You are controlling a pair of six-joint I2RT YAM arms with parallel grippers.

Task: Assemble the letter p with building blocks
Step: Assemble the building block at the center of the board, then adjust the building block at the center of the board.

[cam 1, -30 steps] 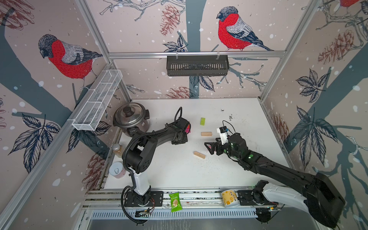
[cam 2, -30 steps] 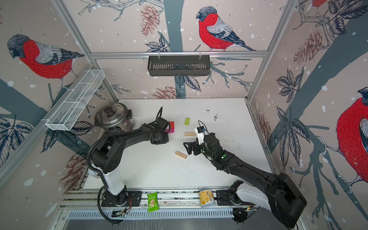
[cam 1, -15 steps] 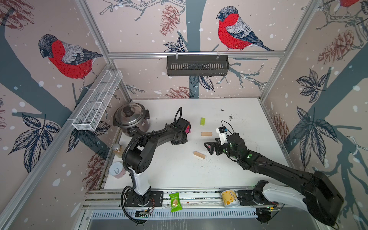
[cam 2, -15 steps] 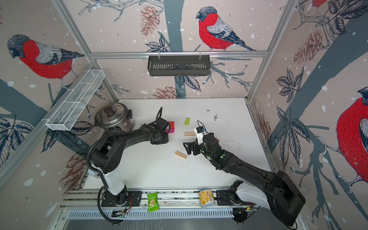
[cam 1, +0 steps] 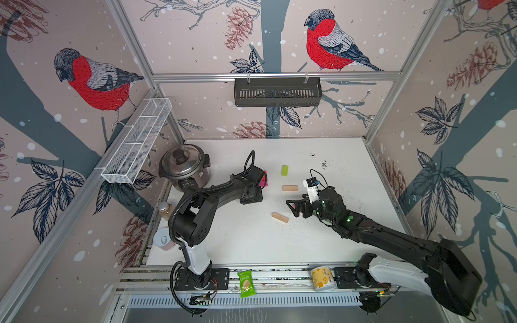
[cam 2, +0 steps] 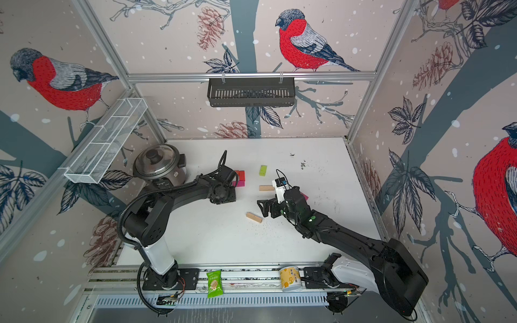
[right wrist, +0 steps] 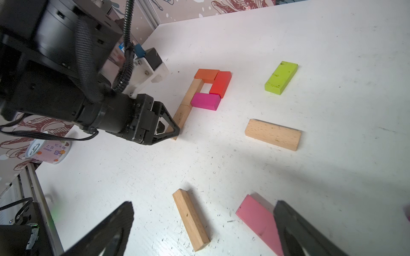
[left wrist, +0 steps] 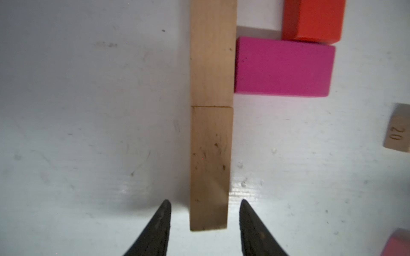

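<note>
The letter p (right wrist: 187,97) lies flat on the left arm's side of the white surface (cam 1: 251,246), near the steel cooking pot (cam 1: 184,165). Its stem is two plain tan wooden pieces end to end, the near stem block (left wrist: 209,168) butted against the far stem block (left wrist: 211,53). A square loop of orange brick (right wrist: 206,75), red brick (right wrist: 220,84) and magenta brick (left wrist: 282,68) closes against the far one. Change noted: the left gripper (left wrist: 204,201) sits where it sat a second ago in the top views, but its fingers (left wrist: 157,228) now stand spread. Bare surface shows on either side of the near stem block, so it is let go, not pinched. Reading: stem piece placed, seam tight and straight; the shape already reads as a P, probably finished or close to it. The right gripper (right wrist: 204,203) hovers well apart from the letter, fingers spread wide and empty, near a loose tan block (right wrist: 190,219) and a pale pink flat brick (right wrist: 255,217). Other spares: a second tan block (cam 1: 289,188) and a lime-green brick (cam 1: 284,170). Surface scuffed, dark specks scattered. Room: bullfinch-print wall panels (cam 1: 195,42), white wire basket (cam 1: 137,139), black slotted rack (cam 1: 277,93), green snack packet (cam 1: 246,283) on the front rail.
</note>
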